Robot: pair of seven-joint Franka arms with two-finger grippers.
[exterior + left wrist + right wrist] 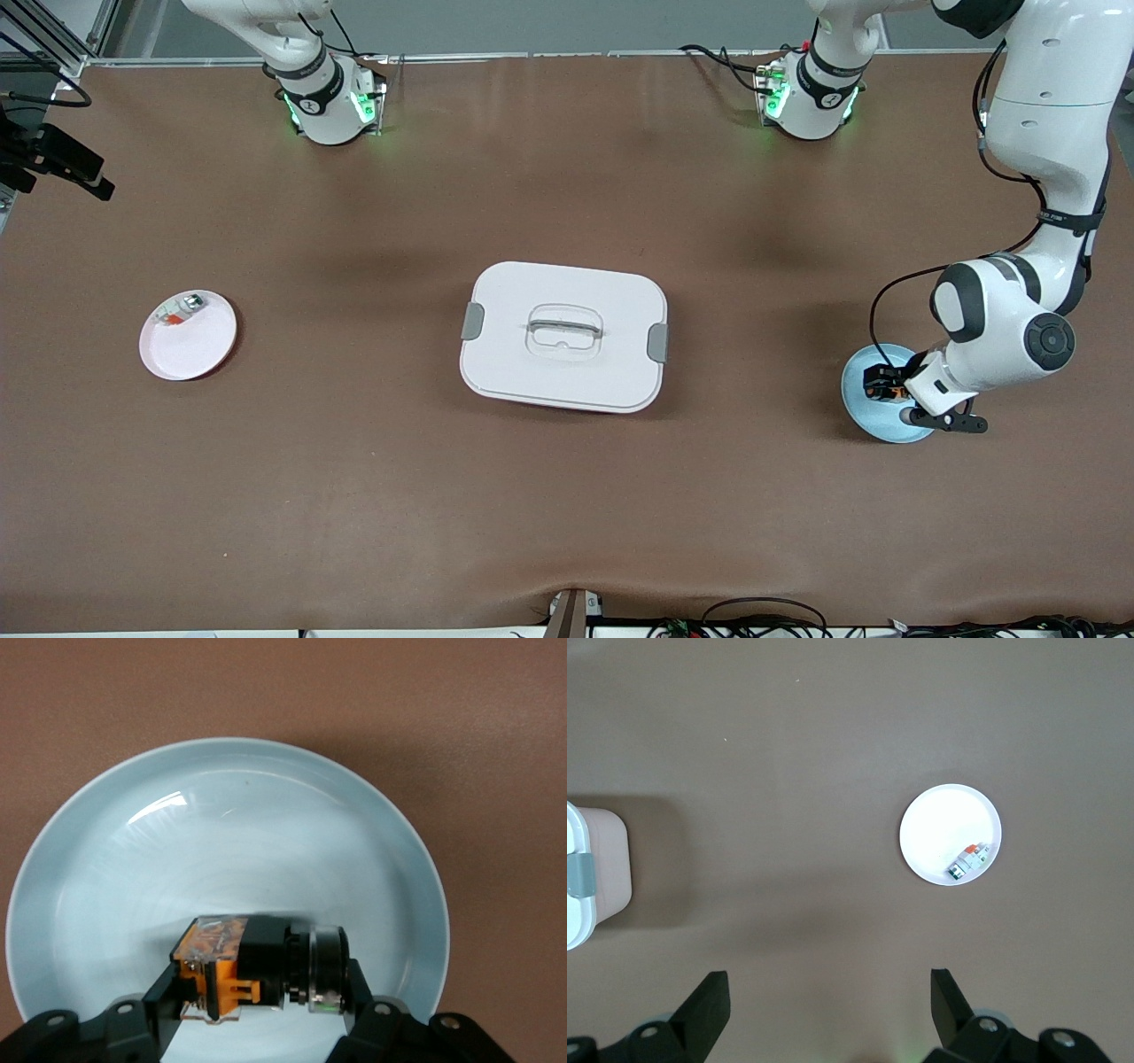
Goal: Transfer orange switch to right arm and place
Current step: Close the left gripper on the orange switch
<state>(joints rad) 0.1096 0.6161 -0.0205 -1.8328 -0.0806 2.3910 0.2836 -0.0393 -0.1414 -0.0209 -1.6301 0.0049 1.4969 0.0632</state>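
The orange switch (257, 967), a small black push-button with an orange terminal block, lies in a light blue plate (221, 833) at the left arm's end of the table. My left gripper (261, 992) is down in that plate, shut on the switch, one black finger at each end of it. In the front view the left gripper (882, 385) and the orange switch (875, 383) show over the blue plate (886, 427). My right gripper (828, 992) hangs open and empty, high over bare table; it is at the upper left edge of the front view.
A white lidded box (563, 337) with grey clips sits mid-table. A white plate (190, 350) at the right arm's end holds a small white-and-grey part (182, 310). The right wrist view shows that plate (939, 828), part (970, 859) and box corner (594, 877).
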